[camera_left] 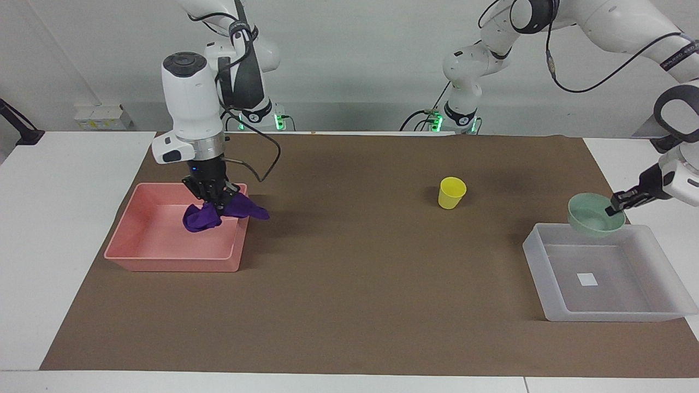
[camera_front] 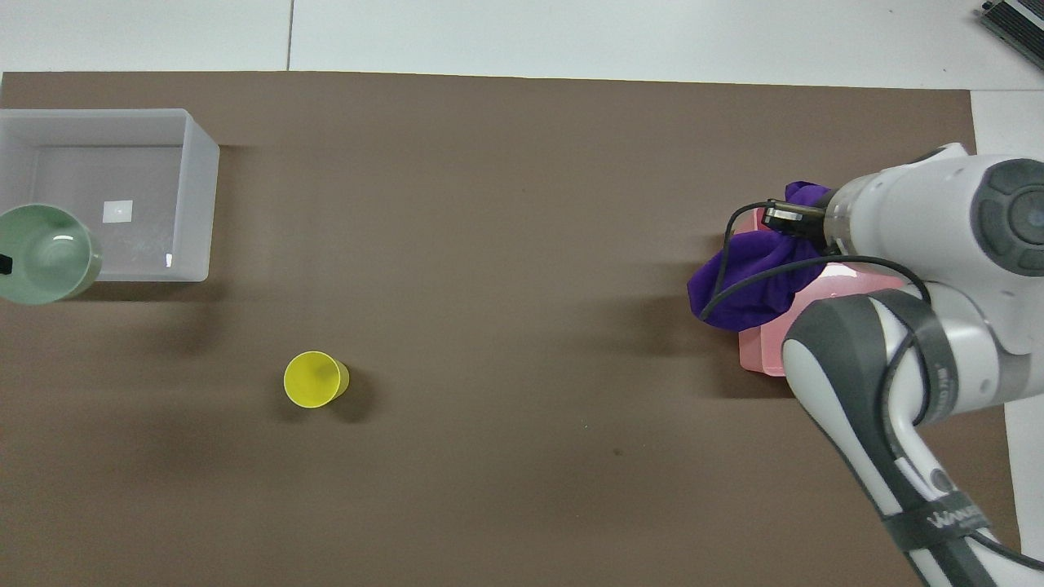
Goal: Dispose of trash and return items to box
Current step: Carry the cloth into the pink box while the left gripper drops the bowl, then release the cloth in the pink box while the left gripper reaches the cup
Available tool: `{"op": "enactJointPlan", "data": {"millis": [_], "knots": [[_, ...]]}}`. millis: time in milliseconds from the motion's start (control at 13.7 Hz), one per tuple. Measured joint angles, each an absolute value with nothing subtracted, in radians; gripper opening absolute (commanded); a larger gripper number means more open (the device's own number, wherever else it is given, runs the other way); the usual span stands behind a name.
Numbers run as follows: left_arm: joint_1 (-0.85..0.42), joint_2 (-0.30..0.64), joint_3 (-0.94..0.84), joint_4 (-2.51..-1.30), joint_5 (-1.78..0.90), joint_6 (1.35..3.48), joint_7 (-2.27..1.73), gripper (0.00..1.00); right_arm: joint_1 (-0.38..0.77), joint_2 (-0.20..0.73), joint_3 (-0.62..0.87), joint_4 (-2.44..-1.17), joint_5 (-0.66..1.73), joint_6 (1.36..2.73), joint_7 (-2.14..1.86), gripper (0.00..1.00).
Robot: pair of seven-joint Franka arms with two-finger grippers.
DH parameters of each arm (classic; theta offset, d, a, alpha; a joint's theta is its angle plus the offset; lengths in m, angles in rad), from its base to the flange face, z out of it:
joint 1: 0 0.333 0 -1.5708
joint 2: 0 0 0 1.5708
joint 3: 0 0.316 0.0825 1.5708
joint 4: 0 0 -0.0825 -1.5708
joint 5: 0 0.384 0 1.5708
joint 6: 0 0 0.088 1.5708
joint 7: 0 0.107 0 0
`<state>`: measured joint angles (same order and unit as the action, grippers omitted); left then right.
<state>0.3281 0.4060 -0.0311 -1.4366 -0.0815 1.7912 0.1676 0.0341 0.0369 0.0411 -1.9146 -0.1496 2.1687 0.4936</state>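
- Brown matting covers the white tabletop [camera_left: 65,229] in the facing view, with a pale wall at the robots' end.
- Facing view: the right tool [camera_left: 214,197] is clamped on the purple rag [camera_left: 218,214], which hangs over the pink tray [camera_left: 169,261] near the wall toward the left arm's end, one flap draping out past that rim. A good drop would, I judge, first carry the tool toward the tray's middle so the flap clears the wall, then lower before letting go.
- Facing view: the left tool [camera_left: 616,208] is pinched shut on the rim of the mint-green bowl [camera_left: 594,215], over the robot-side edge of the translucent box [camera_left: 554,305]. It should go on over the floor near the white sticker [camera_left: 587,279], keep the bowl level and set it low.
- Facing view: the yellow cup [camera_left: 451,192] stands on the mat, well apart from both tools, still to be boxed.
- Overhead view: the rag [camera_front: 746,277] hangs below the right arm, covering a corner of the pink tray [camera_front: 763,359]; the bowl [camera_front: 45,254] overlaps the box [camera_front: 200,196]; the cup [camera_front: 314,380] stands alone.
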Motion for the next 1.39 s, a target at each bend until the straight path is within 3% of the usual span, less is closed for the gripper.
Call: {"op": "enactJointPlan", "data": {"millis": [292, 583, 656, 729, 802, 948, 1021, 1167, 1385], "knots": [[0.343, 0.503, -0.032, -1.428, -0.081, 1.92, 0.168, 0.0, -0.07, 0.037, 0.04, -1.946, -0.15, 2.163, 0.477, 0.0], [0.343, 0.563, -0.042, -1.43, -0.081, 1.965, 0.168, 0.0, -0.096, 0.037, 0.04, -1.977, -0.15, 2.164, 0.472, 0.0], [0.342, 0.577, -0.045, -1.431, -0.081, 1.975, 0.168, 0.25, -0.104, 0.037, 0.04, -1.989, -0.15, 2.164, 0.472, 0.0], [0.342, 0.586, -0.046, -1.431, -0.081, 1.98, 0.168, 0.81, -0.118, 0.037, 0.04, -2.0, -0.15, 2.164, 0.465, 0.0], [0.342, 0.591, -0.046, -1.431, -0.081, 1.984, 0.172, 1.0, -0.134, 0.037, 0.04, -2.011, -0.15, 2.168, 0.453, 0.0], [0.339, 0.59, -0.05, -1.428, -0.081, 1.988, 0.186, 1.0, -0.151, 0.039, 0.04, -2.022, -0.15, 2.175, 0.428, 0.0], [0.333, 0.587, -0.052, -1.42, -0.081, 1.989, 0.188, 1.0, -0.153, 0.041, 0.04, -2.024, -0.15, 2.175, 0.414, 0.08], [0.32, 0.564, -0.058, -1.398, -0.081, 1.988, 0.188, 1.0, -0.157, 0.043, 0.04, -2.025, -0.15, 2.175, 0.374, 0.71], [0.273, 0.467, -0.065, -1.387, -0.082, 1.856, 0.178, 1.0, -0.162, 0.044, 0.041, -2.023, -0.15, 2.175, 0.353, 0.76]]}}
